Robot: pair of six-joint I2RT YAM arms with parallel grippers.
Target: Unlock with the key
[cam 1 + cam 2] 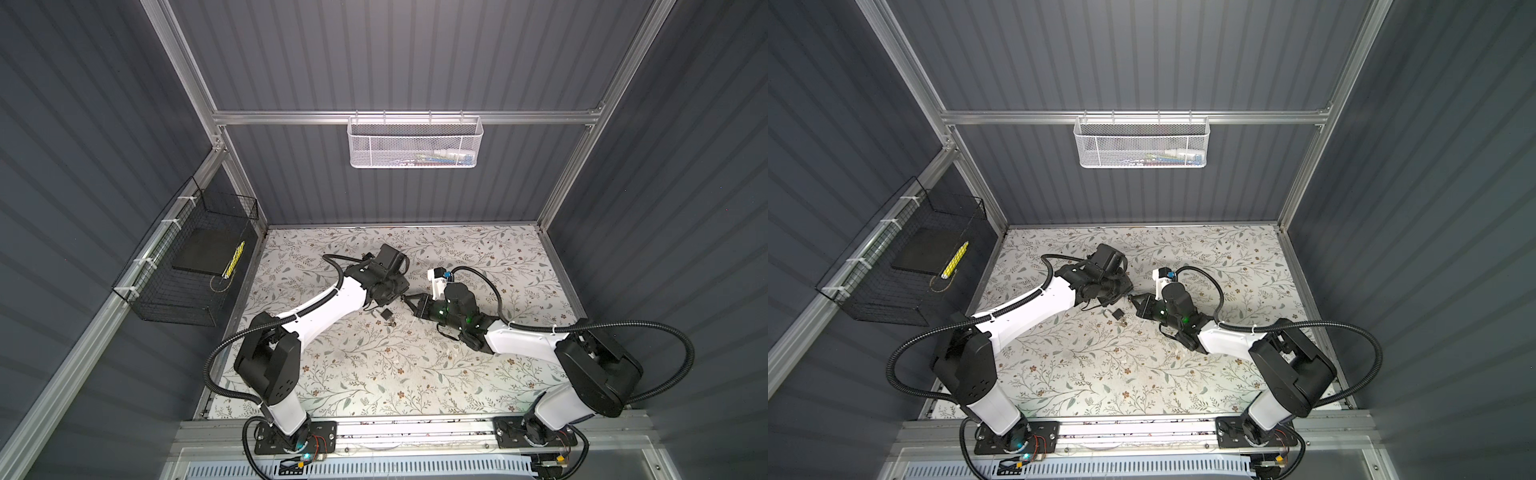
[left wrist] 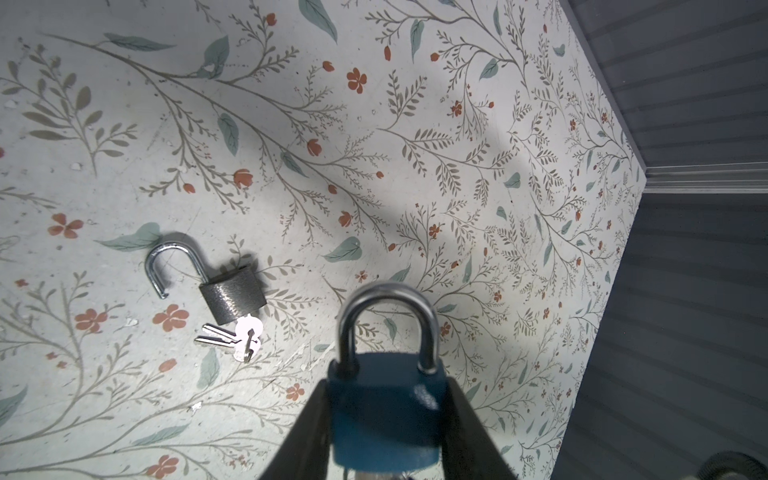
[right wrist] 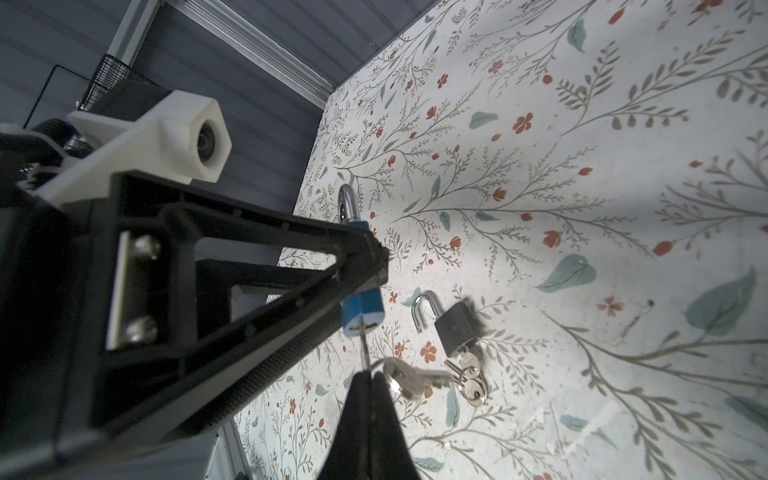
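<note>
Plainly the right pincer (image 3: 368,376) is pressed together on the head of the key (image 3: 364,347), whose blade runs straight out from its tips into the underside of the blue padlock (image 3: 360,309), which the left pincer (image 2: 386,399) clamps by its flanks above the counter (image 3: 582,124), shackle shut and pointing away.

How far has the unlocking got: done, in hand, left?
Done: the grey lock lies open. In hand: left pincer grips the blue lock; right pincer pinches the key in its keyhole. Left: turning it; the shackle is shut.
</note>
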